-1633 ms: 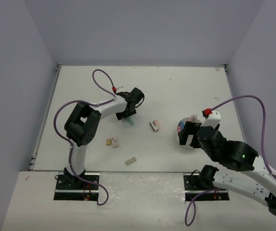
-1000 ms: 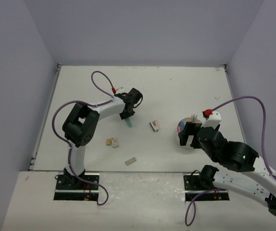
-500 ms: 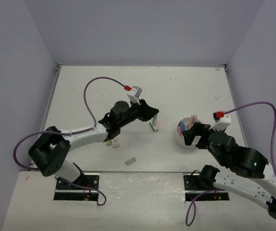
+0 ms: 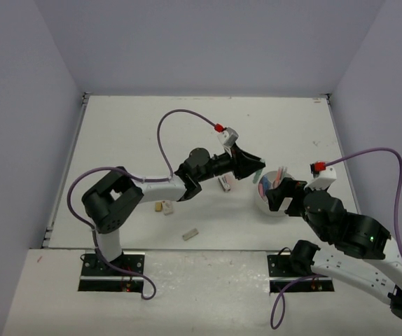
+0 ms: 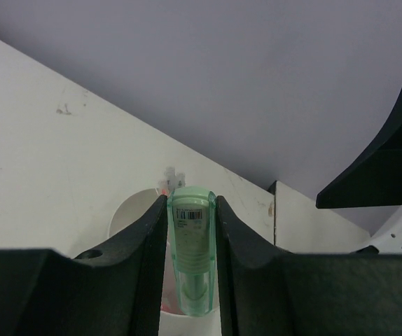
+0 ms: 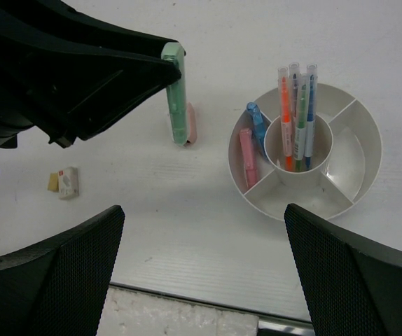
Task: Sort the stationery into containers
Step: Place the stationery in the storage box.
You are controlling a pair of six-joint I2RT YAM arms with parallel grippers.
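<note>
Left tool (image 4: 255,168): pinching the green piece (image 6: 176,94) across its body, lifted off the desk (image 4: 292,126), just left of the organizer (image 6: 355,164).
Right tool (image 6: 202,280): fingers spread wide, holding nothing, hovering over the organizer's near side.
Organizer: the centre well holds thin pens (image 6: 297,115); the left compartment holds a pink piece (image 6: 248,157) and a blue piece (image 6: 257,126).
Desk: a loose pink piece (image 6: 191,124) lies beneath the green one; tan and white blocks (image 6: 64,182) lie farther left; a grey block (image 4: 190,234) lies near the front edge.

Pale green marker (image 5: 190,252) pinched in left hand (image 5: 191,206) near round white divided organizer (image 6: 369,168), pens (image 6: 297,115) upright in its centre, pink piece (image 6: 247,157) and blue piece (image 6: 257,126) sharing a side compartment, another pink piece (image 6: 192,126), tan and white blocks (image 6: 64,182), grey block (image 4: 190,234) loose on counter (image 6: 187,210)
</note>
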